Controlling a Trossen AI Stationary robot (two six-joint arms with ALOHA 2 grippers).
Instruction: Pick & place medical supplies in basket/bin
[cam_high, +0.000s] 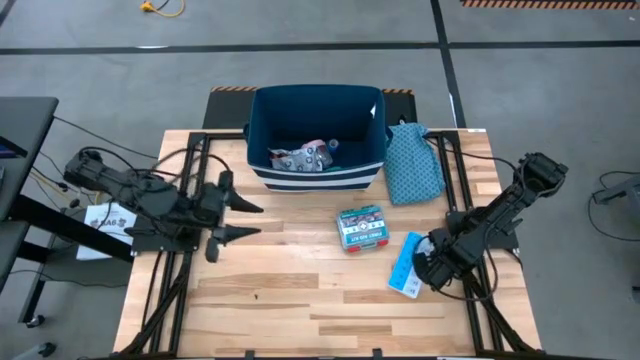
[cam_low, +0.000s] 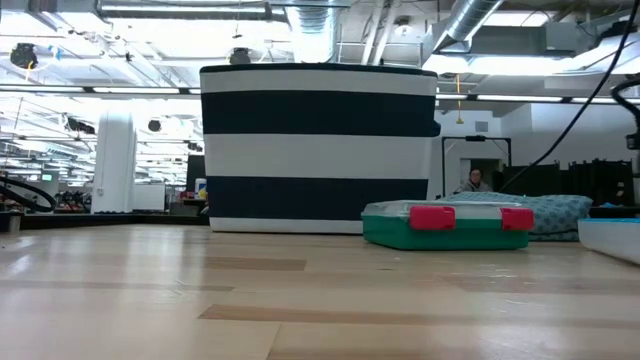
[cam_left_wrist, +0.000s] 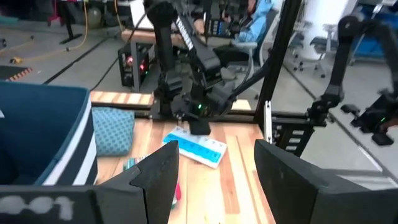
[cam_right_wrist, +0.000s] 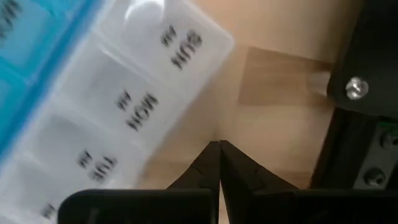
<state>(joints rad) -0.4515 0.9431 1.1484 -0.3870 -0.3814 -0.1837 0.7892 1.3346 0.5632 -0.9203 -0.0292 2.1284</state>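
The navy bin (cam_high: 316, 135) with white stripes stands at the far middle of the wooden desk (cam_high: 300, 290). Inside it lies a small heap of supplies (cam_high: 302, 157), white, pink and blue among them; from above they are too small to tell one from another with certainty.

Just beside the bin's right wall lies the teal patterned cloth bag (cam_high: 413, 162). In front of the bin's right corner, apart from it, lies the teal-and-red box (cam_high: 361, 227); the low view shows it flat on the desk with two red clasps facing the camera. Farther from the bin than the box, and to the right, lies the light blue pill organiser (cam_high: 406, 264), its white row of lids printed with day names in the right wrist view.

The right claw (cam_high: 428, 266) is down at the organiser's right edge, and its fingertips (cam_right_wrist: 219, 163) are pressed together, pinching nothing, with their point just beside the organiser's white lids.

The left claw (cam_high: 232, 220) hangs to the left of the bin and nearer the desk's front than it. Its two fingers (cam_left_wrist: 158, 174) are partly open and hold nothing. It points toward the box and the organiser.
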